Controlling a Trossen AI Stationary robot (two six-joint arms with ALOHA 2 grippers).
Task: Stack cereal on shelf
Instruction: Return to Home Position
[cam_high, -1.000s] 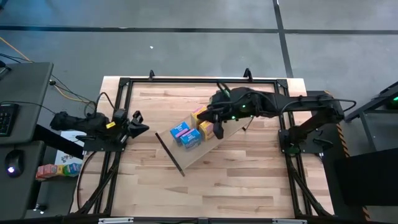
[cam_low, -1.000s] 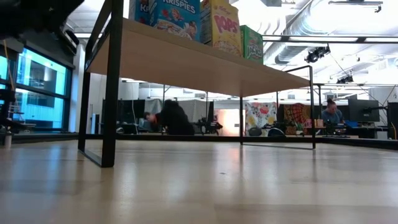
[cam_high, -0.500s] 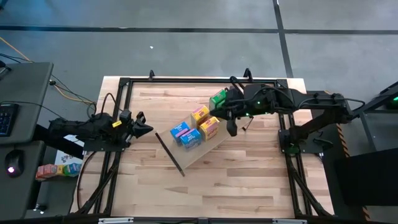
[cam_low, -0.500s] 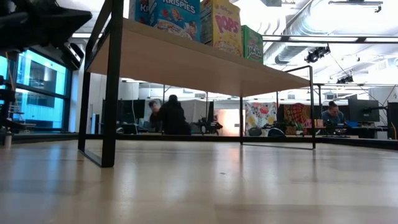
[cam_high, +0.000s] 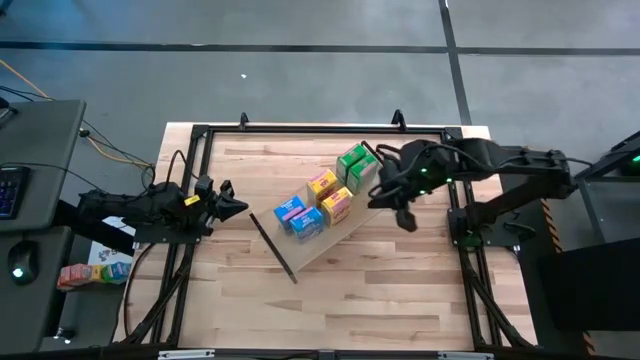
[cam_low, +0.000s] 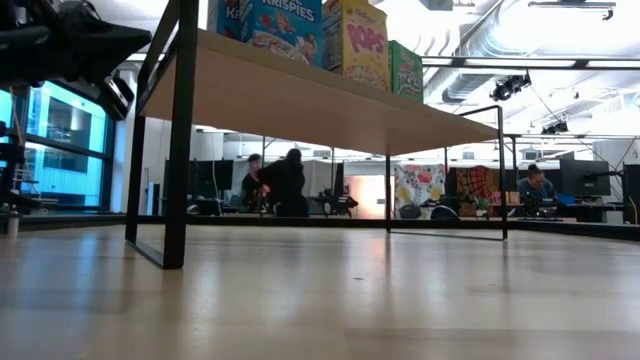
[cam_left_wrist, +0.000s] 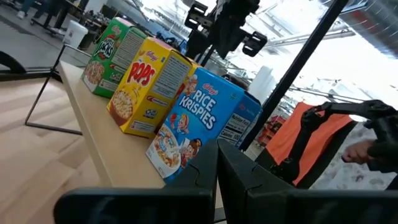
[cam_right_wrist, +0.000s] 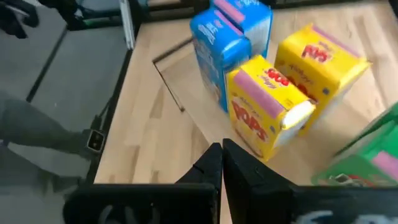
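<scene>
Six cereal boxes (cam_high: 322, 197) stand in blue, yellow and green pairs on the shelf (cam_high: 325, 245), which sits diagonally on the plank-patterned worktop (cam_high: 330, 310). The right end effector (cam_high: 405, 218), clenched and empty, hangs just beside the shelf's green end. The left end effector (cam_high: 228, 205), also clenched, is well apart. People (cam_low: 285, 185) sit in the office beyond.

Right gripper (cam_high: 406, 220) has pulled back from above the yellow boxes (cam_high: 330, 194); now just off the shelf's (cam_high: 318, 250) right end. Green boxes (cam_high: 356, 167) uncovered. Left gripper (cam_high: 240, 208) edged slightly inward. Background person (cam_low: 290, 185) has moved right.
</scene>
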